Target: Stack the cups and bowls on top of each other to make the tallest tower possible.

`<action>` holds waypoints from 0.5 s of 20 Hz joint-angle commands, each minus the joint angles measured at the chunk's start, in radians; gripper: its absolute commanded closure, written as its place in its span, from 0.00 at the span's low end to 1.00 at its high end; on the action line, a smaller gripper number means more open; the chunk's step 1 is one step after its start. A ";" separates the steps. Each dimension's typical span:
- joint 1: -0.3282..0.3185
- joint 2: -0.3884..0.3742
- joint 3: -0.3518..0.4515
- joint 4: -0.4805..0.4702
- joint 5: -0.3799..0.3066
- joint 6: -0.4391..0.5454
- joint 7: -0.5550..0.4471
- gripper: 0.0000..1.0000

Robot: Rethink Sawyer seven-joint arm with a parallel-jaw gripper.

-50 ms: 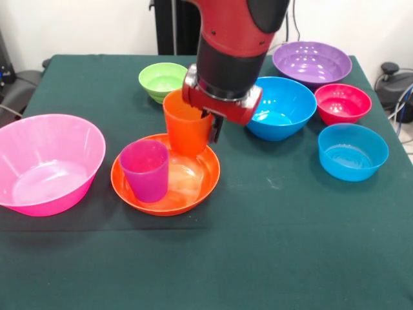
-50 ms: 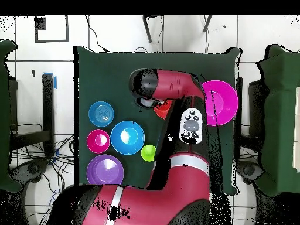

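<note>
Closest up is the orange bowl with the purple cup standing in it. Right behind, the end effector pinches the orange cup's rim, cup upright over the bowl's far edge. Pink bowl sits alongside on the green surface, and the blue bowl is further back.

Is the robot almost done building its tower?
No, it's barely started. The purple cup already stands in the orange bowl. The gripper is at the orange cup, over that bowl. The pink bowl, blue bowl, purple bowl and three small bowls all sit unstacked.
</note>
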 commanded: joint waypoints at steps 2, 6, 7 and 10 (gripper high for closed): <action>0.030 0.107 0.012 -0.081 0.001 -0.092 0.203 1.00; 0.023 0.132 0.028 -0.051 0.030 -0.145 0.203 1.00; 0.025 0.136 0.026 -0.049 0.032 -0.157 0.206 1.00; 0.029 0.146 0.028 -0.047 0.046 -0.166 0.209 1.00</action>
